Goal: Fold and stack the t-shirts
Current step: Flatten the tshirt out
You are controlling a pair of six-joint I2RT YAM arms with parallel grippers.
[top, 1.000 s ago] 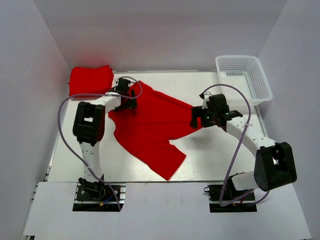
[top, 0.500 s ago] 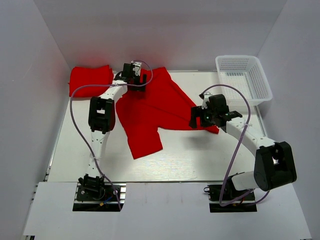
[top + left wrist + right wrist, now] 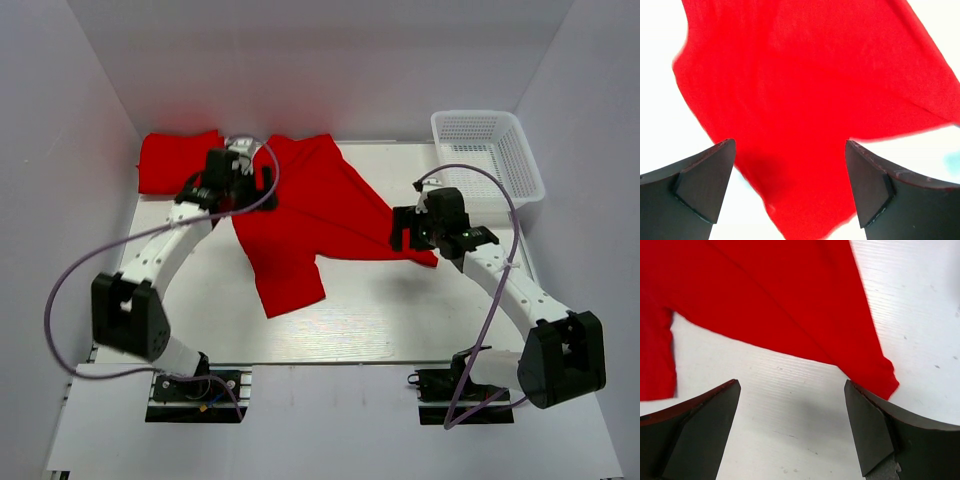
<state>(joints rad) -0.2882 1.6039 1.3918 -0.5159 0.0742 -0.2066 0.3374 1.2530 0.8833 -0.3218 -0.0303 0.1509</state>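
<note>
A bright red t-shirt (image 3: 310,215) lies loosely spread on the white table, one end toward the near side and a sleeve tip by my right gripper. A second red t-shirt (image 3: 178,160) lies folded at the back left. My left gripper (image 3: 238,186) is open and empty above the spread shirt's left edge. In the left wrist view the shirt (image 3: 810,100) fills the space below the open gripper (image 3: 790,192). My right gripper (image 3: 405,233) is open and empty. In the right wrist view it (image 3: 790,430) hangs over bare table, with the shirt's sleeve tip (image 3: 875,372) just beyond it.
A white plastic mesh basket (image 3: 490,150) stands at the back right corner. White walls enclose the table (image 3: 400,310) on the left, back and right. Purple cables loop off both arms.
The left gripper dragged the shirt toward the back, let it go, and has risen above it. The shirt now lies still. The right gripper has shifted slightly right.
</note>
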